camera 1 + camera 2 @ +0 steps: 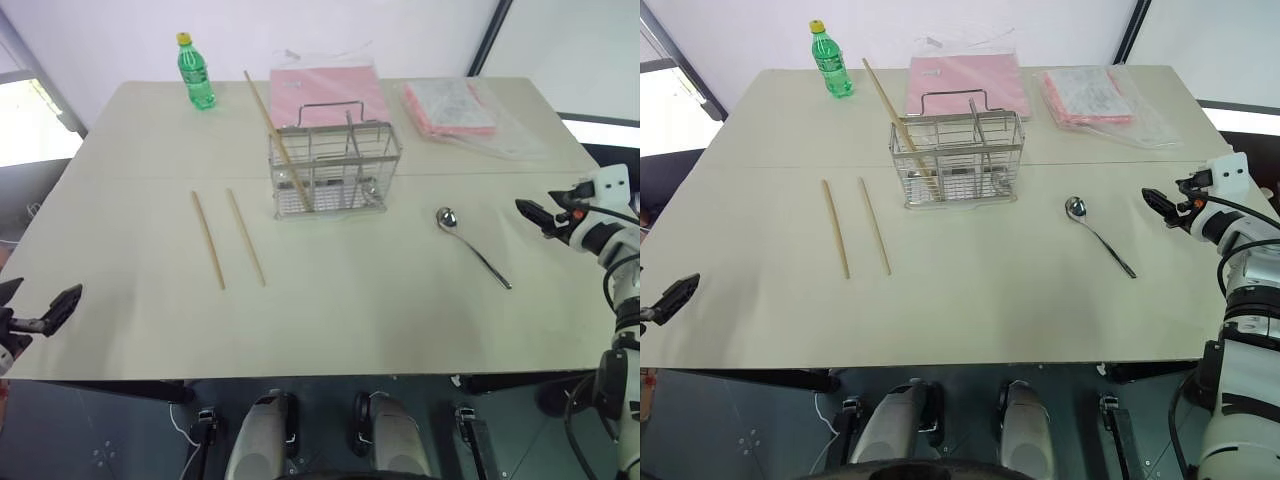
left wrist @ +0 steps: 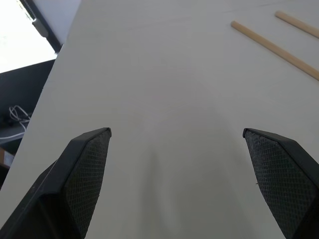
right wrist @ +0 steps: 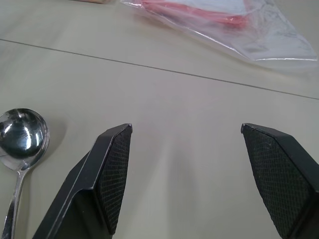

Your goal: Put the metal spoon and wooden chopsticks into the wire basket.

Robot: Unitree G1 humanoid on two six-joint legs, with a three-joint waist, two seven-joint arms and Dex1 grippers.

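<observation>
Still loose — metal spoon (image 1: 470, 244), two wooden chopsticks (image 1: 227, 239).

A pale beige table (image 1: 330, 320) stands before a plain white wall (image 1: 400, 30). Dark floor (image 1: 120, 430) shows under its near edge. Bright daylight (image 1: 30, 120) glares at the left.

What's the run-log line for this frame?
left pincer open | right pincer open | spoon on table | one chopstick in basket

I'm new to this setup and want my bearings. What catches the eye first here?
The wire basket in the middle of the table, one chopstick leaning out of it. Two more chopsticks lie flat to its left, a metal spoon to its right. A green bottle stands at the far edge.
</observation>
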